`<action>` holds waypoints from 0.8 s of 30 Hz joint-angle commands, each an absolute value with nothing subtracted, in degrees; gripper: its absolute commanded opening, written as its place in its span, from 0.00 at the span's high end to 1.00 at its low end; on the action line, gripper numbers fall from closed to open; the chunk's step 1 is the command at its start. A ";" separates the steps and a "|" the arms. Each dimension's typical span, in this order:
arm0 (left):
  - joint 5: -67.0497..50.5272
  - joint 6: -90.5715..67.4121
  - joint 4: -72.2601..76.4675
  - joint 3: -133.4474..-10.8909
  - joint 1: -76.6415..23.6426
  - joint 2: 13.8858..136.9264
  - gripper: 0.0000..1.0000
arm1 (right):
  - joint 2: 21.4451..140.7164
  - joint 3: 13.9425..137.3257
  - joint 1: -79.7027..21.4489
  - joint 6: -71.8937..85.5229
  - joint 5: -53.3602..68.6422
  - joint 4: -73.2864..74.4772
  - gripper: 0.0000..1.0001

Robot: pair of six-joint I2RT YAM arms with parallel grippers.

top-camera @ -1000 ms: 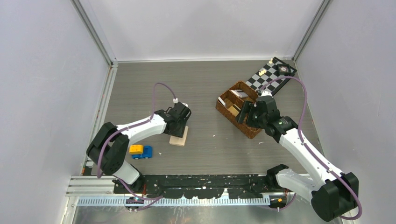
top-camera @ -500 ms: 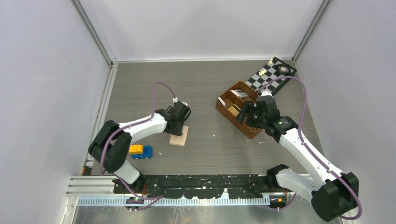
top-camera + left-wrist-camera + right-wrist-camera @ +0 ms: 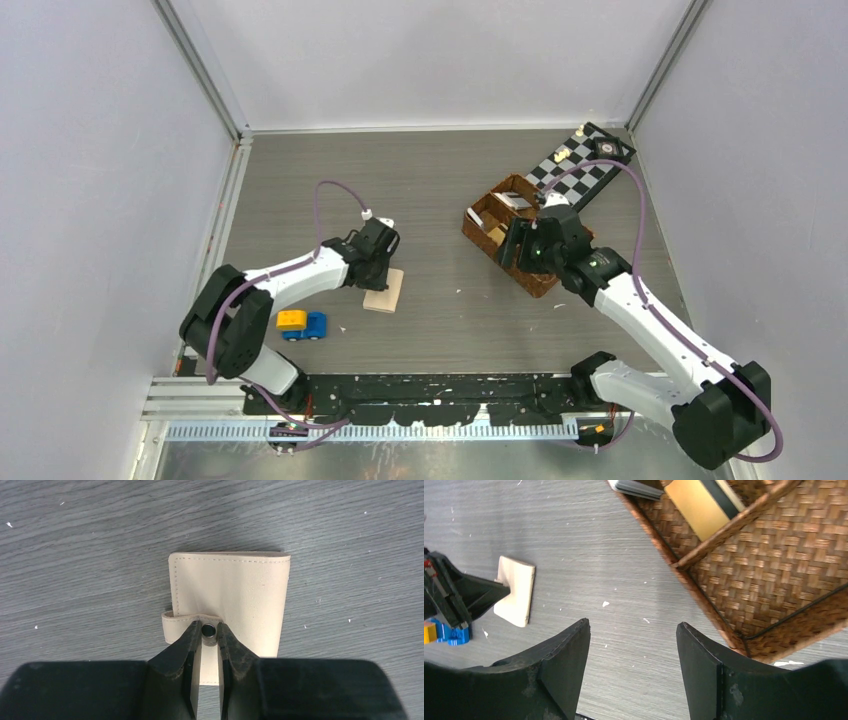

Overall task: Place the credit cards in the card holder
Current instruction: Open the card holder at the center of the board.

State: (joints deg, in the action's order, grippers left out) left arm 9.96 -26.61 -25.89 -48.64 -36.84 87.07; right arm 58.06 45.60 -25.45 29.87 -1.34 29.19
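Observation:
The card holder, a beige folded wallet, lies flat on the table. My left gripper is over its left part, jaws pinched on the raised snap tab on either side of the metal stud. The credit cards stand in the brown woven basket: a yellow-tan card and a grey one show. My right gripper hovers open over bare table just beside the basket's left wall, with nothing between its fingers.
A checkered board with small pieces lies behind the basket at the back right. A yellow block and a blue block sit near the left arm's elbow.
The left jaws have narrowed onto the wallet's snap tab and that arm has shifted slightly left. The right gripper has moved left, from over the basket toward its left wall.

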 commanded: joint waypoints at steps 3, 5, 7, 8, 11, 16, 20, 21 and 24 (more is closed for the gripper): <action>4.64 -29.08 -24.43 -45.22 -35.02 83.86 1.00 | 59.69 47.79 -32.63 32.54 -3.62 23.86 0.33; 3.52 -29.78 -23.77 -44.41 -34.06 82.07 1.00 | 61.17 47.48 -35.36 34.57 -4.25 21.35 0.35; 2.09 -30.23 -23.00 -43.43 -32.99 80.33 1.00 | 62.95 47.22 -37.99 36.54 -4.83 18.69 0.36; 1.44 -30.40 -22.68 -42.97 -32.45 79.48 1.00 | 64.00 47.22 -39.30 37.27 -5.24 17.42 0.37; -1.00 -30.90 -21.86 -41.73 -31.14 77.33 1.00 | 67.97 48.04 -43.35 39.31 -6.81 14.64 0.39; -4.96 -31.74 -20.48 -40.00 -29.47 73.69 1.00 | 75.24 49.92 -48.91 43.44 -8.47 10.35 0.45; -7.21 -32.48 -19.86 -38.89 -27.88 71.28 1.00 | 80.90 51.42 -52.53 46.10 -8.50 5.94 0.45; -7.62 -32.56 -19.82 -38.59 -27.56 70.69 1.00 | 82.22 51.82 -53.24 46.51 -8.19 5.01 0.46; -8.90 -32.90 -19.24 -37.50 -26.55 69.16 1.00 | 86.40 52.21 -54.61 48.48 -5.86 0.76 0.46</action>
State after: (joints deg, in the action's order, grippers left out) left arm -5.45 -31.62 -22.55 -38.52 -27.88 72.10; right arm 82.96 49.60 -52.99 44.34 -6.31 9.45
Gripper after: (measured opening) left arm 0.142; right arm 0.545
